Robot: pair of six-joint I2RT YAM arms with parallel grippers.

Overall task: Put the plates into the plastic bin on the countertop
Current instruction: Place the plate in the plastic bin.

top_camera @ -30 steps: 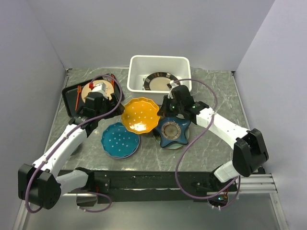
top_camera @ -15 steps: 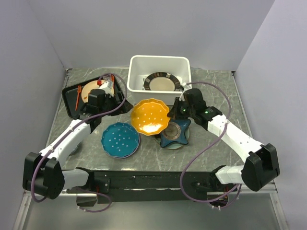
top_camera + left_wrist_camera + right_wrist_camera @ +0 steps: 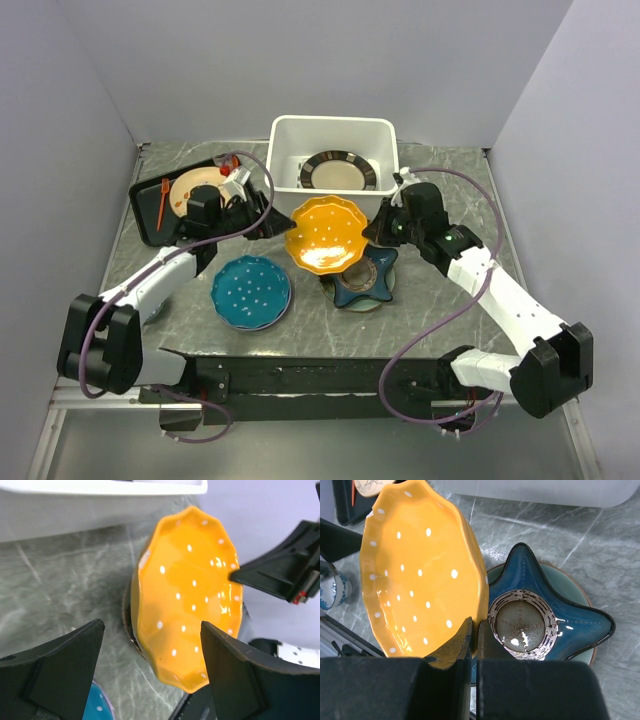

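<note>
From above, the right gripper (image 3: 372, 232) is clamped on the 3 o'clock edge of the orange scalloped plate (image 3: 325, 233), which is tilted and overlaps the navy star-shaped plate (image 3: 362, 278). The white plastic bin (image 3: 283, 150) lies at 12 o'clock from the held plate, close by, with a dark-rimmed beige plate (image 3: 338, 171) already inside. The left arm is the one placed to take it over and carry it there. The left gripper (image 3: 268, 216) stands spread and empty at the plate's 9 o'clock. The blue dotted plate (image 3: 250, 291) rests on the countertop (image 3: 450, 170) at 7 o'clock.

In the left wrist view, the wide-apart fingers (image 3: 60, 670) frame the orange plate without touching it. Its longer span runs from 12 to 6 o'clock, the bin's rim is at 12 o'clock, and the right gripper's dark finger reaches in from 3 o'clock.

In the right wrist view, the fingers (image 3: 452, 655) pinch the plate's rim at 6 o'clock. The star-shaped plate sits at 3 o'clock on a pale green plate (image 3: 570, 582), and the bin wall is at 12 o'clock.

No brand, label or writing can be read in any view.
</note>
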